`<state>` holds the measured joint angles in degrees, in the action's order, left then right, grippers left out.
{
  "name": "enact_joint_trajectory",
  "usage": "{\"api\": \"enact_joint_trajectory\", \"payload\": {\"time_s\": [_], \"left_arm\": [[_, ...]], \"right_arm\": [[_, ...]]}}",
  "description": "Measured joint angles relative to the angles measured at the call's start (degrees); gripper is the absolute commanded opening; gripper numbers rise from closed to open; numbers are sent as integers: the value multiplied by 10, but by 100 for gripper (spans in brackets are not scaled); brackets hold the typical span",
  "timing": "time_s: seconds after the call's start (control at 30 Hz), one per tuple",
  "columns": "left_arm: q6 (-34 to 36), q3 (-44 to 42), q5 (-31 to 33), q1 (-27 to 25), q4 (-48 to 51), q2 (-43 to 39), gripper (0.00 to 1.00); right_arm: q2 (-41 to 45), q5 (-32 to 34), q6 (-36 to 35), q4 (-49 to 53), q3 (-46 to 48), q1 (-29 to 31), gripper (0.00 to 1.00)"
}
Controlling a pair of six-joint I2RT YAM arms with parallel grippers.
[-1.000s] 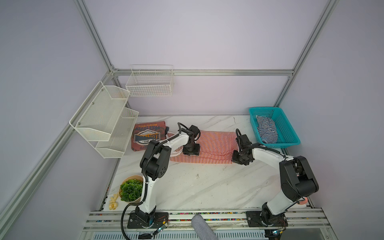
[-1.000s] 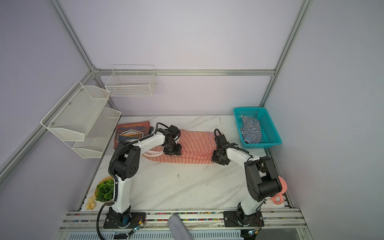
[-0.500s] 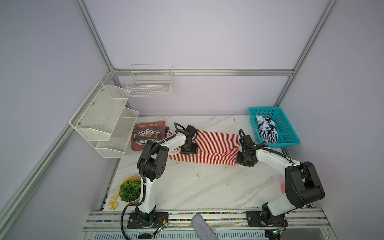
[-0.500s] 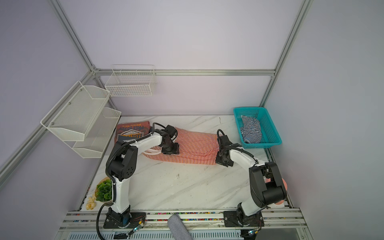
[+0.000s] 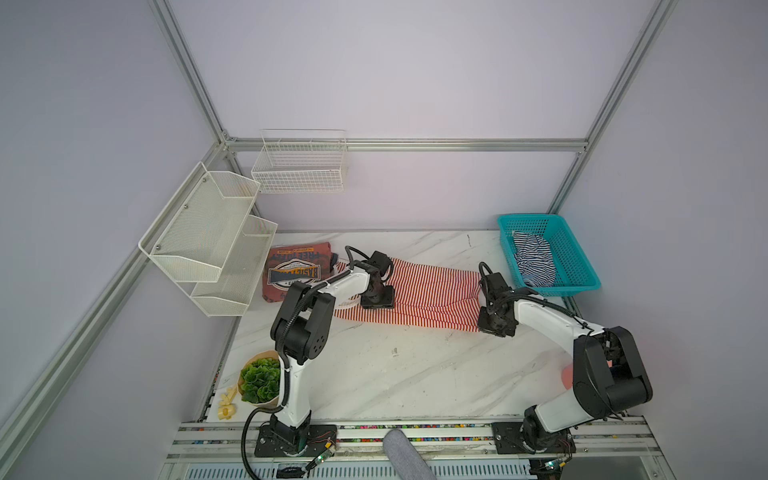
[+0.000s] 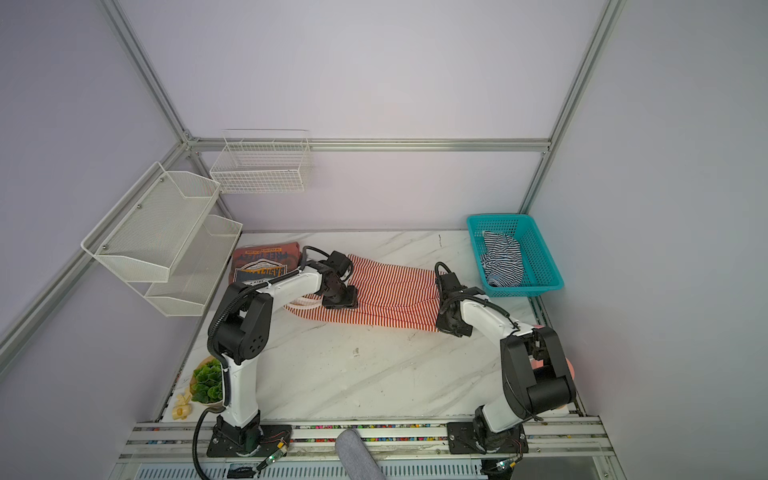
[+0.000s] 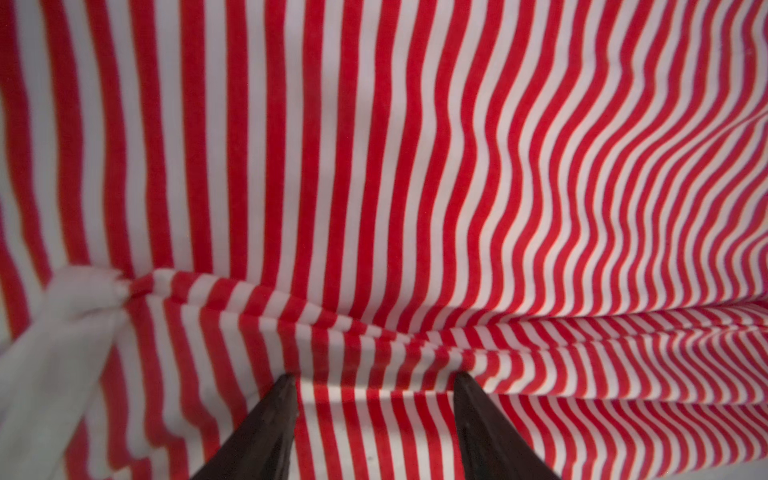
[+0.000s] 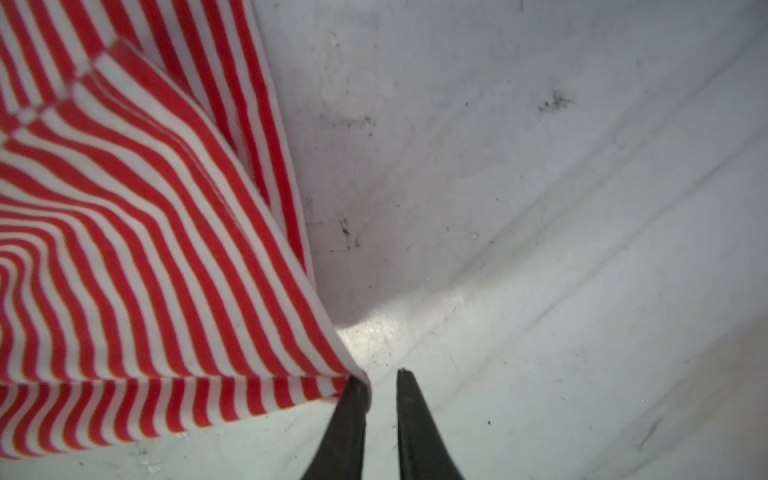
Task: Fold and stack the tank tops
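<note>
The red-and-white striped tank top (image 5: 432, 297) (image 6: 395, 295) lies spread flat across the back middle of the marble table. My left gripper (image 5: 376, 301) (image 6: 340, 301) stands on its left part, near the pale straps. In the left wrist view that gripper (image 7: 374, 382) is open, tips against a fold of the striped cloth (image 7: 415, 187). My right gripper (image 5: 492, 328) (image 6: 453, 328) is at the top's near right corner. In the right wrist view it (image 8: 380, 376) is open by a narrow gap, the cloth corner (image 8: 166, 270) beside one fingertip. The navy-striped tank top (image 5: 534, 259) (image 6: 500, 257) lies crumpled in a basket.
A teal basket (image 5: 552, 286) (image 6: 528, 289) stands at the back right. A folded rust-red printed garment (image 5: 297, 270) lies at the back left, touching the striped top. White mesh shelves (image 5: 208, 241) overhang the left edge. A leafy green plant (image 5: 259, 380) sits at the front left.
The right gripper drew the top's corner slightly to the right, stretching the cloth flatter, then its jaws parted off the corner. The left gripper shifted a little to the left on the cloth.
</note>
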<state>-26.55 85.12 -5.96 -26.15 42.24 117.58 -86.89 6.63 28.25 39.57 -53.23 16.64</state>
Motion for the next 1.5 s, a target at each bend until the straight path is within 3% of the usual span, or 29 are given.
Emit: {"api": "enact_joint_trajectory", "payload": {"time_s": [0.07, 0.17, 0.47, 0.8, 1.03, 1.27, 1.5], "left_arm": [[-2, -6, 5, -7, -6, -4, 70], [-10, -18, 18, -21, -13, -13, 72], [-39, -70, 22, -56, 26, -64, 76], [-43, -56, 38, -53, 89, -140, 82], [-14, 110, 101, -25, 135, -97, 83], [38, 336, 118, 47, 153, 75, 82], [66, 441, 111, 82, 172, 210, 80]], "right_arm": [[7, 2, 1, 6, 0, 0, 40], [17, 10, 1, 22, -9, 0, 45], [30, 17, -5, 37, -87, 0, 53], [9, -9, -9, 12, -121, 0, 53], [-99, -35, -30, -19, -213, -3, 57], [-205, -62, -51, -43, -304, -36, 59], [-290, -76, -62, -51, -371, -65, 57]]}}
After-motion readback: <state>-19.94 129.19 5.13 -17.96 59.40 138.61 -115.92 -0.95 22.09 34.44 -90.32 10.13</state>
